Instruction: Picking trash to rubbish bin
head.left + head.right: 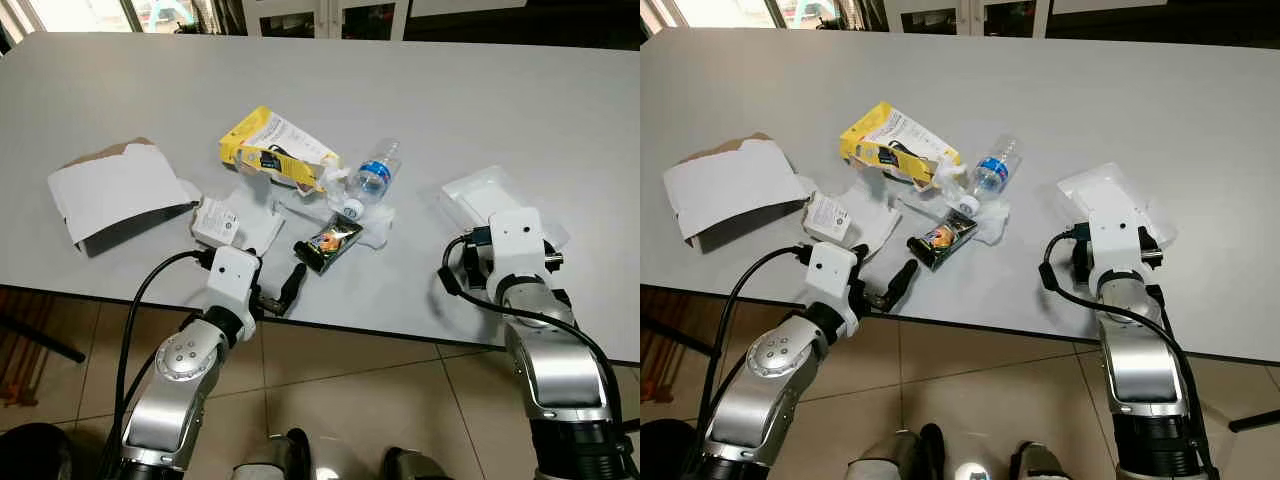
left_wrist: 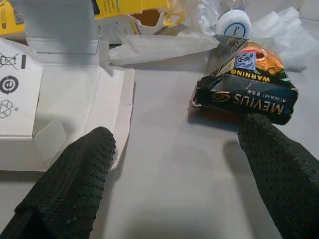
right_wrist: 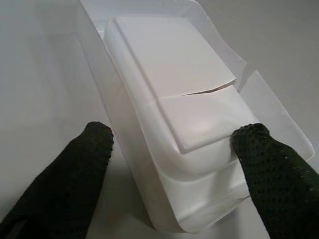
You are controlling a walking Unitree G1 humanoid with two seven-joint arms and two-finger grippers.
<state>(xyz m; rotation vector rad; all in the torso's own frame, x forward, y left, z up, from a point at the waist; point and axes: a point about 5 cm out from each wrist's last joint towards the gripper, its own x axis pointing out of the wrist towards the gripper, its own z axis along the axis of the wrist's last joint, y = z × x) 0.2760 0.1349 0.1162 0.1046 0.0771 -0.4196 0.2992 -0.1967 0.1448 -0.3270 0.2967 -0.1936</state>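
None of the trash is binned yet — the cigarette pack (image 2: 244,82), water bottle (image 1: 374,175) and yellow box (image 1: 275,148) lie mid-surface (image 1: 520,110), the left pincer (image 2: 174,184) open before the pack, the right pincer (image 3: 174,174) open astride a white plastic container (image 3: 174,109).

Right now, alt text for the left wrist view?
The left gripper is open, its two black fingers low over the grey table, the dark Mevius cigarette pack just ahead of one fingertip. A flattened white carton lies beside the other, crumpled clear plastic beyond.
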